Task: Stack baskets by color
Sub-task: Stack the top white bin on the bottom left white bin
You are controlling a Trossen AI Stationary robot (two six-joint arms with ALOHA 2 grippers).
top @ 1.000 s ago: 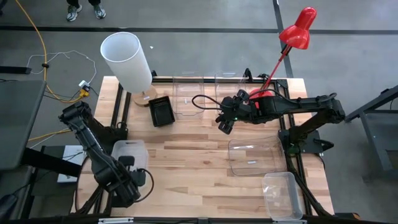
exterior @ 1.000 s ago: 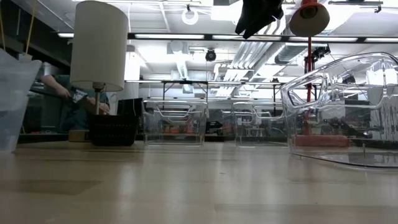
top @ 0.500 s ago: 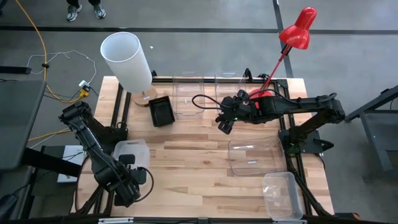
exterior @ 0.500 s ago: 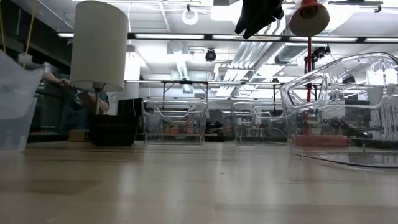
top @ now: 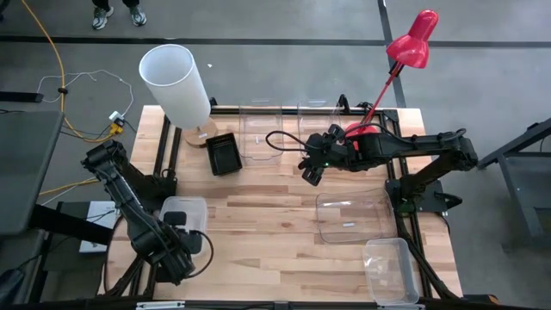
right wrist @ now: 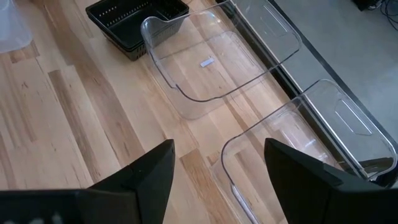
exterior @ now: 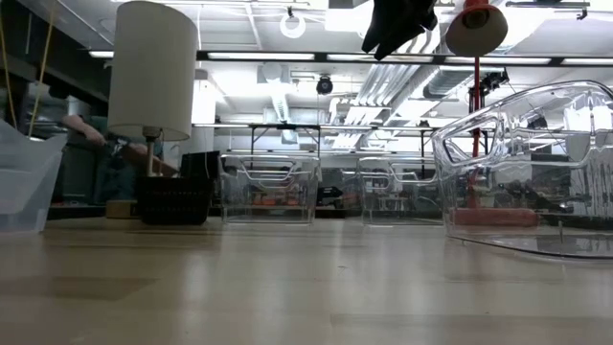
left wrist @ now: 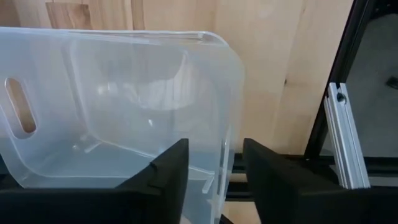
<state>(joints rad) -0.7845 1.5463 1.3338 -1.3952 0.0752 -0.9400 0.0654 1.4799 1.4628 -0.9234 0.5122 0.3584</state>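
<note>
A frosted white basket (top: 183, 211) stands on the table's near left corner; the low view shows it at the left edge (exterior: 21, 182). My left gripper (left wrist: 214, 180) points down over its near end, open, one finger on either side of the basket's wall (left wrist: 224, 149), apparently without touching it. My right gripper (top: 312, 172) hangs open above the table's far middle, with nothing between its fingers (right wrist: 217, 186). A black basket (top: 222, 153) and two clear baskets (top: 261, 129) stand along the far edge.
A larger clear basket (top: 351, 215) lies right of centre, and another (top: 387, 269) sits at the near right corner. A tall white cylinder lampshade (top: 175, 82) and a red desk lamp (top: 409, 47) stand at the far edge. The middle of the table is bare wood.
My left gripper has opened and let go of the frosted white basket. The basket, held tilted and raised before, has dropped and now sits flatter on the table at the near left.
</note>
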